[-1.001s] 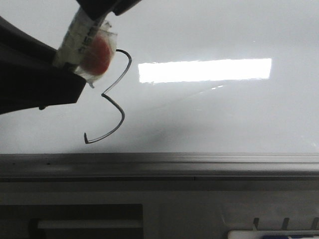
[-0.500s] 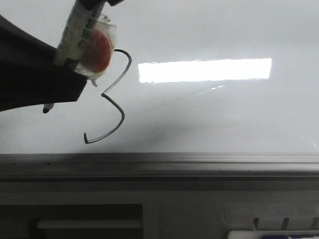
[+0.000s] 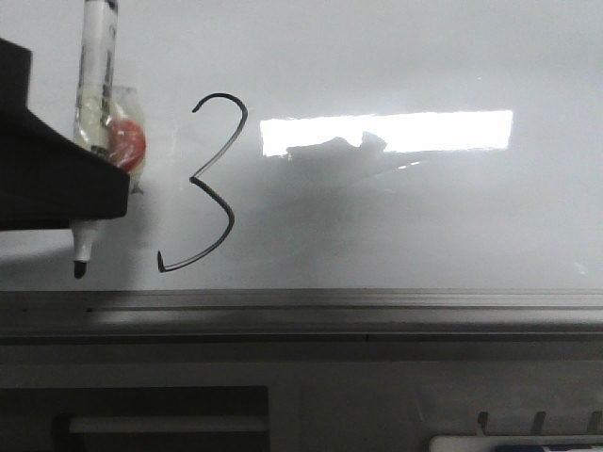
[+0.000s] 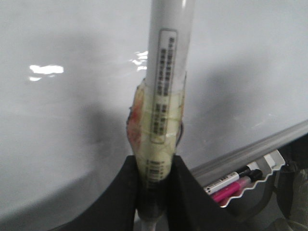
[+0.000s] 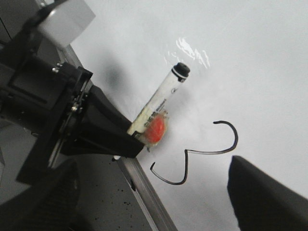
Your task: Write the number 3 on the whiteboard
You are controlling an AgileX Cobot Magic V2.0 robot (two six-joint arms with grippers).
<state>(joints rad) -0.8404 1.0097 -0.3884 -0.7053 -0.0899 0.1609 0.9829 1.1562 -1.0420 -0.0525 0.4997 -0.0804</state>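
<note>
A finished black number 3 (image 3: 209, 184) sits on the whiteboard (image 3: 424, 217), left of centre and just above its near edge rail. The left tool (image 4: 153, 192) is clamped around a taped marker pen (image 3: 94, 113), its tip beside the numeral's lower tail. Lifting the pen straight away would avoid smearing fresh ink. The left wrist view shows spare markers (image 4: 231, 183) in a tray. The right tool (image 5: 154, 192) shows fingers spread wide, holding nothing.
</note>
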